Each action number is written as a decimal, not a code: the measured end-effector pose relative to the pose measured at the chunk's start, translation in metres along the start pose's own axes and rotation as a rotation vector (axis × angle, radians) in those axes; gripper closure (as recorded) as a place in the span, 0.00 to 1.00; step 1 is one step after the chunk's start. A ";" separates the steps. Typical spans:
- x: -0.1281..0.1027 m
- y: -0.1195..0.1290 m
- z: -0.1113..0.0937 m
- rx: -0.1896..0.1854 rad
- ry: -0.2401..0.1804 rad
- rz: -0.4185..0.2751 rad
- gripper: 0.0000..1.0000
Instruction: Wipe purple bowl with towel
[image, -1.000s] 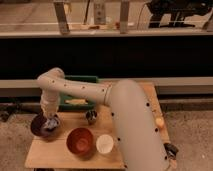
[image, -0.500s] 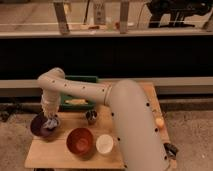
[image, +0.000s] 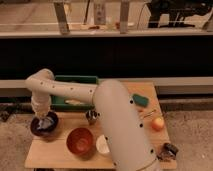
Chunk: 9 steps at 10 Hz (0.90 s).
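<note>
Change: Over the last second the arm had moved left. The gripper (image: 44, 119) stayed low over the purple bowl (image: 33, 128), and the towel (image: 48, 123) stayed inside it.
Meaning: The robot was judged to be in the wiping step itself, working in small strokes. No lift-off or retreat had begun.
Bowl: It sat at the table's (image: 50, 156) left edge, upright, with its dark rim showing around the pale cloth.
Towel: It was a grey-white bunch lying in the bowl's hollow, directly under the gripper and apparently touching it.
Grip: It could not be told from this view whether the gripper was clamped on the towel or only pressing on it.
Arm: The arm (image: 122, 130) rose thick and white from the lower right and ran left across the green bin (image: 75, 80). It bent sharply at the elbow (image: 42, 82), and the wrist dropped nearly straight down into the bowl.
Neighbours: The orange bowl (image: 80, 141) stood near the purple bowl on its right, apart from it. The metal cup (image: 91, 117) was beyond that, partly behind the arm.
Risk: Pushing sideways could slide the bowl towards the table edge, which lay close by.
</note>
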 end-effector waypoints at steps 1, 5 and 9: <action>0.001 -0.009 -0.003 0.000 0.005 -0.054 1.00; -0.008 -0.042 -0.003 0.018 -0.089 -0.435 1.00; -0.023 -0.030 0.006 0.062 -0.205 -0.549 1.00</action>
